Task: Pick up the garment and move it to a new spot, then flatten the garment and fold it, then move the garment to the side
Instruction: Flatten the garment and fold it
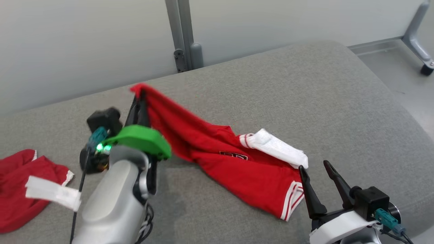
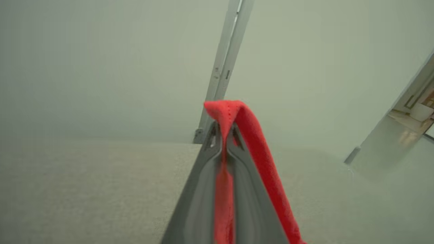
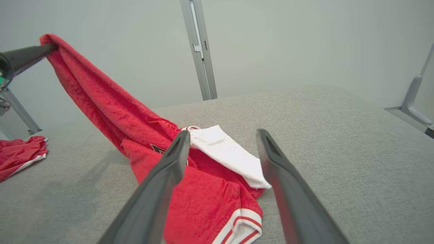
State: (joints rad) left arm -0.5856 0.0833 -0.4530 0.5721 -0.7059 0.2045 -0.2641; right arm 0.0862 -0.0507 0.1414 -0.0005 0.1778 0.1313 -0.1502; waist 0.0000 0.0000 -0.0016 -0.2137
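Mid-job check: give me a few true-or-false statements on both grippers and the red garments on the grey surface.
1. The left gripper is shut on one end of the red garment with white striped trim. True.
2. That whole garment hangs clear of the grey fabric-covered surface. False: only the gripped end is raised; the rest lies on the surface.
3. The right gripper is open and holds nothing. True.
4. The garment's white panel is tucked under the red cloth. False: it lies on top.
5. A second, crumpled red garment lies at the robot's left. True.
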